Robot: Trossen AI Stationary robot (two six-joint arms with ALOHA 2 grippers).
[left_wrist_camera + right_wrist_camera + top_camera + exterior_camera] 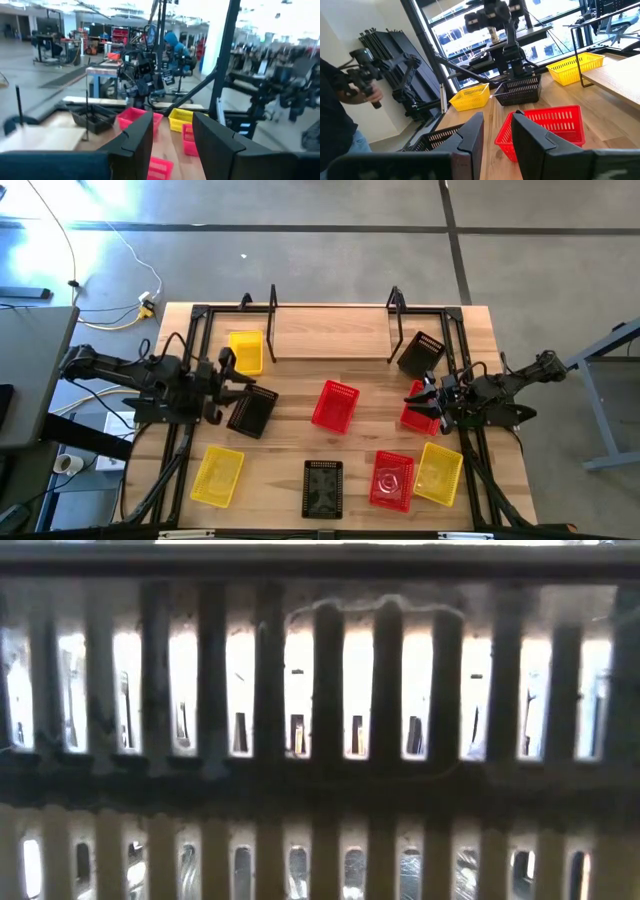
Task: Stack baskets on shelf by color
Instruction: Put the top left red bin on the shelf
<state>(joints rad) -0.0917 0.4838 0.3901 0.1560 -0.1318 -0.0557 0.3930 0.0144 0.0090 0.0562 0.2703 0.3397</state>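
Observation:
The shelf stands at the table's far side. A yellow basket sits at its left end and a black basket at its right end, both on the table. My left gripper is open and level with nothing between its fingers. It stands above a black basket that rests on the table. My right gripper is open at the table's right, beside a red basket.
Another red basket lies mid-table. Near the front edge lie a yellow basket, a black one, a red one and a yellow one. Basket mesh fills the low view. A person stands beyond the table.

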